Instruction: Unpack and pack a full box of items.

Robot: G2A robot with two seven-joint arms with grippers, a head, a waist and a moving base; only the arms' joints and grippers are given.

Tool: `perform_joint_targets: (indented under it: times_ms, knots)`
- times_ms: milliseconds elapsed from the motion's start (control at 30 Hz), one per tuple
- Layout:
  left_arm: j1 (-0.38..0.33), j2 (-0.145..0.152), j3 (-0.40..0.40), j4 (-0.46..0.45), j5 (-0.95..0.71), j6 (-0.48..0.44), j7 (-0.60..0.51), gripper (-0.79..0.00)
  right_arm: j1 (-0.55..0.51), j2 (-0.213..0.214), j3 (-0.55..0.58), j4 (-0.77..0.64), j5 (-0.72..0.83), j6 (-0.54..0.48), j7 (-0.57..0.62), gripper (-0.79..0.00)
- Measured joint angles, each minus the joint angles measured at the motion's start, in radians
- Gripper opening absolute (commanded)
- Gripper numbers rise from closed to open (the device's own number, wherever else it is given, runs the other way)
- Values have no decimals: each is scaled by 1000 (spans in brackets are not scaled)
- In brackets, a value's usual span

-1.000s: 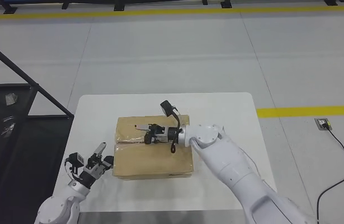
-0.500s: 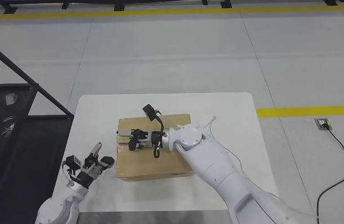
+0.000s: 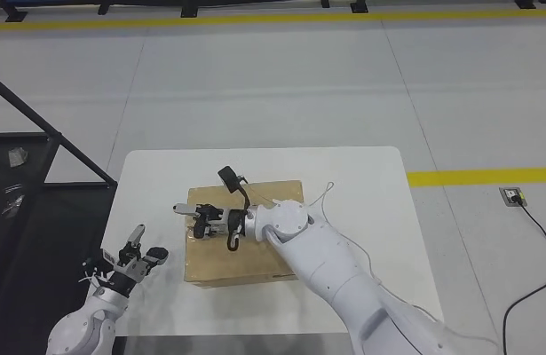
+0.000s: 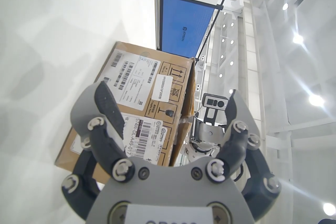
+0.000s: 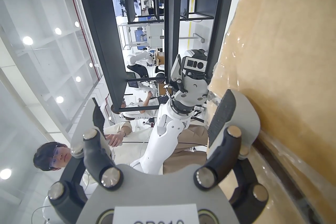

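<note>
A closed brown cardboard box [image 3: 255,248] with clear tape along its top seam sits mid-table. My right gripper [image 3: 184,211] lies low over the box's top at its left end, open, nothing between its fingers. In the right wrist view the back of one finger is beside the taped cardboard [image 5: 275,51], and the right gripper [image 5: 157,117] faces the left arm beyond. My left gripper [image 3: 139,256] hovers over the table off the box's front-left corner, open and empty. In the left wrist view the left gripper [image 4: 170,109] points at the box's labelled side [image 4: 141,88].
The white table [image 3: 361,177] has bare room to the right of and behind the box. A black metal rack [image 3: 28,169] stands just off the table's left edge. A yellow floor line [image 3: 481,176] runs to the right.
My right gripper has slid leftward along the box's top seam to its left end. My left gripper has drawn back from the box toward the table's front-left corner.
</note>
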Motion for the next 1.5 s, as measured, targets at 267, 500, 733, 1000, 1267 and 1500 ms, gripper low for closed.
perform_joint_targets:
  times_ms: [267,500,733,1000,1267,1500]
  knots:
    - [-8,2,-1,9,8,4,-4,0,-7,-2,-4,17,-5,15,15,0]
    - [-37,6,2,34,21,6,-26,0,14,-5,-17,75,-61,23,89,0]
    - [-37,7,1,33,22,5,-26,0,8,-4,-15,64,-59,26,78,0]
    - [-32,6,4,26,21,8,-15,0,-1,38,24,-6,-86,59,49,0]
    - [-31,7,10,6,18,17,6,0,-11,109,81,-59,-132,128,72,0]
    - [-42,8,17,4,19,20,18,0,-64,178,140,-168,-186,199,60,0]
